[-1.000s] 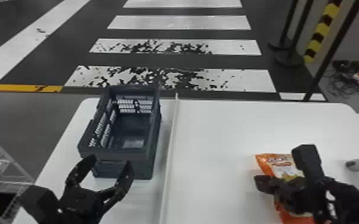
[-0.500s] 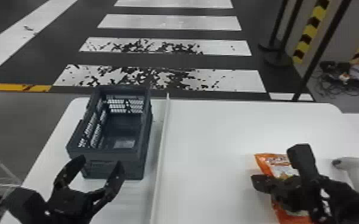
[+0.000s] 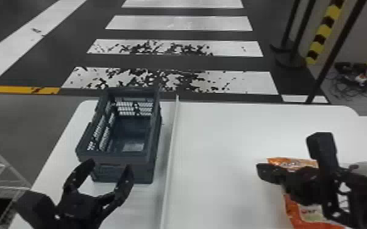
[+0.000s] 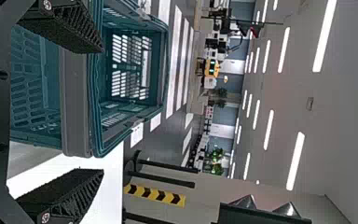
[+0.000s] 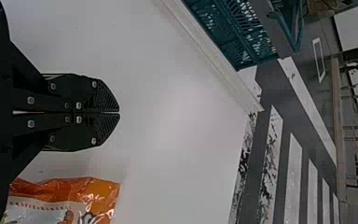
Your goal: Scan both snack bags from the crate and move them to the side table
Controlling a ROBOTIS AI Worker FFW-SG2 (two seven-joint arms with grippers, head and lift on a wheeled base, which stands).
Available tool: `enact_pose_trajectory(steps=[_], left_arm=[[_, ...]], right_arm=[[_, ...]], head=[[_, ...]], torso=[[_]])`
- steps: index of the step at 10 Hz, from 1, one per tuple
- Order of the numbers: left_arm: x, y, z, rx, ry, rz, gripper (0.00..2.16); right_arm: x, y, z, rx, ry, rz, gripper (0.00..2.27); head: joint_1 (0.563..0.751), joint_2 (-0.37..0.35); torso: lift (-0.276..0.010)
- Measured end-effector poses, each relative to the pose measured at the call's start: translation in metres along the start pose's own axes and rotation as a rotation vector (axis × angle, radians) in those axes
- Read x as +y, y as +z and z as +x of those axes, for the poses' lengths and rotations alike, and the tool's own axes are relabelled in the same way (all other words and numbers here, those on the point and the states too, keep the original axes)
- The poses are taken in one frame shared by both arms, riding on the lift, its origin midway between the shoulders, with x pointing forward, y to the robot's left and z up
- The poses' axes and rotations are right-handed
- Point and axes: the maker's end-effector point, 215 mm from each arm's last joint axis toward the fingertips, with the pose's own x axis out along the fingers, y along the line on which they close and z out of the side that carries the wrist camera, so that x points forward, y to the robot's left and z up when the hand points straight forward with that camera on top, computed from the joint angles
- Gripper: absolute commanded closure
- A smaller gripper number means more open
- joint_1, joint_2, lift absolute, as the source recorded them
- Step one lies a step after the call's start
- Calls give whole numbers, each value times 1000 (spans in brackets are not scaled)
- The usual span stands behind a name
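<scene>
Orange snack bag (image 5: 81, 189) lies on white table (image 3: 216, 152) beside our right gripper (image 5: 117, 113), which is closed with nothing inside; perhaps flat so we can scan it. Our left gripper (image 3: 109, 166), widely open and empty, faces the crate (image 3: 115, 160), maybe for steadying.

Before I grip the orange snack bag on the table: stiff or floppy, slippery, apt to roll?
The orange snack bag is probably floppy: its film looks thin and creased. It may slip somewhat, since the surface shines. Rolling seems unlikely, as it lies flat on the white table.
</scene>
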Motion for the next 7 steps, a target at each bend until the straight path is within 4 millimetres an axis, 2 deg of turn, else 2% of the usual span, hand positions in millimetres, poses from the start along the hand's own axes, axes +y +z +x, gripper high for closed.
enact_pose_trajectory(steps=[1,2,4,5,7], left_arm=[[1,0,-1,1,3,1,83],[2,0,-1,1,4,2,83],[2,-2,0,4,3,1,83],[2,-3,1,5,1,0,83],[1,-4,2,6,0,-1,83]], right_arm=[[-10,14,-13,-36,-21,14,2253],[-29,17,-29,-58,-61,35,2253],[-69,3,-62,-80,-147,82,2253],[-77,-5,-72,-90,-164,102,2253],[-73,-19,-79,-104,-161,119,2253]], head=[[695,47],[695,18],[695,-43],[695,-75],[695,-86]], torso=[[-99],[-99],[-99],[-99],[-99]])
